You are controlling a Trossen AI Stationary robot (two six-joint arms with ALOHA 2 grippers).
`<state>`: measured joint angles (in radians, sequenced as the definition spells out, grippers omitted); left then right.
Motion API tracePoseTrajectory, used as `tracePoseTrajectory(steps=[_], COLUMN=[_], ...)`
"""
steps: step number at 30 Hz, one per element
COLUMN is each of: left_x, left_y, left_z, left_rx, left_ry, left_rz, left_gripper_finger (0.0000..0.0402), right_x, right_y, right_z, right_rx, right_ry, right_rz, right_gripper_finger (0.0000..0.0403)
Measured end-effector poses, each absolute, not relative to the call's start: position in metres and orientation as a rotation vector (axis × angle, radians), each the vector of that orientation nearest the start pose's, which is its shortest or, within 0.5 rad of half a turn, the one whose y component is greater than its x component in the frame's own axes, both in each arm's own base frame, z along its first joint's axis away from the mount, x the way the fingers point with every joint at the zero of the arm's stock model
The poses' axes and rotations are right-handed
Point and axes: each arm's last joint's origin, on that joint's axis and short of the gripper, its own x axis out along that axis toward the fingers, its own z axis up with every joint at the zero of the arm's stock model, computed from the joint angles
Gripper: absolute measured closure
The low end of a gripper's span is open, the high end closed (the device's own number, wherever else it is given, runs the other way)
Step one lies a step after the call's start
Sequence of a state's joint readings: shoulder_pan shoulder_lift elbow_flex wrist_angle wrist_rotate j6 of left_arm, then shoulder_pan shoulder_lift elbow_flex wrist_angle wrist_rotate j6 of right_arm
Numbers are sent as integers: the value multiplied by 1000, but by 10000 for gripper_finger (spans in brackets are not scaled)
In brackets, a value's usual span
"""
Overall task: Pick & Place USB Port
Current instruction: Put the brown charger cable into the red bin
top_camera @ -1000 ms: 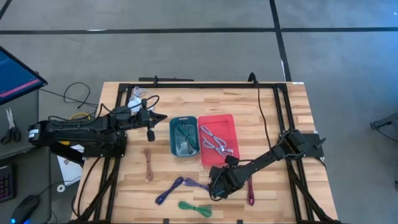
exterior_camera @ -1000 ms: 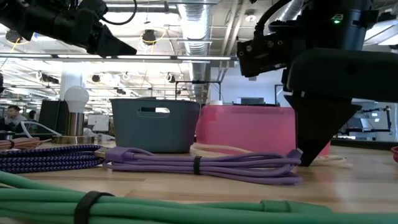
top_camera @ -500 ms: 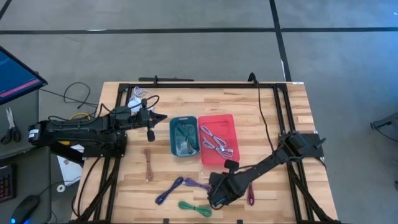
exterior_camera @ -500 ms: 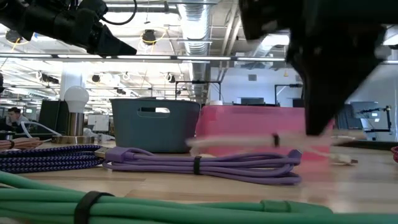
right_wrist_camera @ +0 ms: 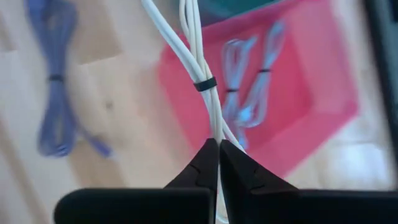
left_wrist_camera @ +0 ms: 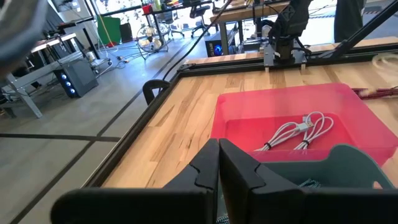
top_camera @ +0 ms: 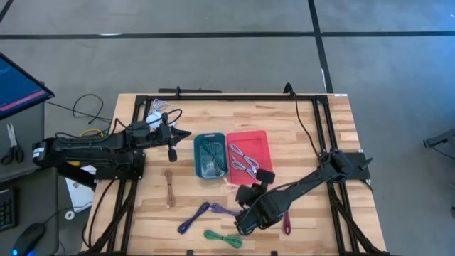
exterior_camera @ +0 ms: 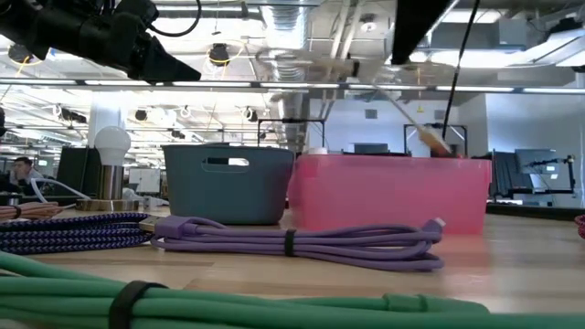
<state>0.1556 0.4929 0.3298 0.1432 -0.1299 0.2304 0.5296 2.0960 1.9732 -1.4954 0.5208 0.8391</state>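
White cable (right_wrist_camera: 200,74) pinched in right gripper (right_wrist_camera: 218,147) fingers above pink bin (top_camera: 250,158); left gripper (left_wrist_camera: 218,163) fingers together.

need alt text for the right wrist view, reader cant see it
The right pincer is shut on a bundled white cable, held above a red plastic bin containing pale coiled cables. A purple cable lies on the wooden table.
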Motion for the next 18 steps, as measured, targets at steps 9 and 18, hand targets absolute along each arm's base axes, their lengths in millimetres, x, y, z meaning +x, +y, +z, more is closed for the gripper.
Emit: tracePoseTrajectory(steps=[9, 18], left_x=[133, 133], left_y=[25, 25], left_z=[246, 246], left_rx=[228, 226], left_ry=[53, 52], left_rz=[282, 282], left_gripper_finger=[389, 389], right_x=[362, 377], right_y=[149, 105], right_z=[290, 290], right_rx=[-150, -166], right_ry=[1230, 1292], right_rz=[-623, -650], right_gripper_finger=[403, 403])
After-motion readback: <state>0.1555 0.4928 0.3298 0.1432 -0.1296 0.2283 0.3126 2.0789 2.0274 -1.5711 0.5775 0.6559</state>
